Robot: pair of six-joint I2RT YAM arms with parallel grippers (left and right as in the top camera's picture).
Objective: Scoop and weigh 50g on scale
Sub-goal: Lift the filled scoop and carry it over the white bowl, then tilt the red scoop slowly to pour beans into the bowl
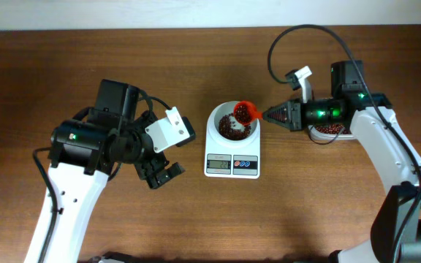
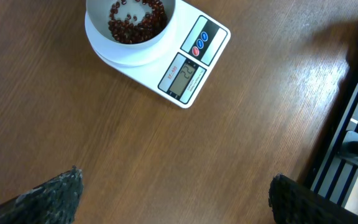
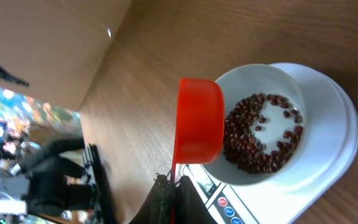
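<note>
The white scale (image 1: 232,165) stands mid-table, its round bowl (image 1: 222,117) partly filled with dark red beans (image 1: 232,128). In the left wrist view the scale (image 2: 185,81) lies at the top with its display lit. An orange scoop (image 1: 248,112) is tipped over the bowl's right rim, and my right gripper (image 1: 266,115) is shut on its handle. From the right wrist the scoop (image 3: 197,121) hangs on its side above the beans (image 3: 260,134) in the bowl (image 3: 241,81), with the right gripper (image 3: 174,186) clamped on the handle. My left gripper (image 1: 161,174) stands wide open left of the scale, empty.
A clear tub of beans (image 1: 333,131) sits at the right, mostly under my right arm. The left arm's white camera block (image 1: 170,130) hangs close to the scale's left side. The table's edge and a dark rack (image 2: 353,124) show at the right of the left wrist view.
</note>
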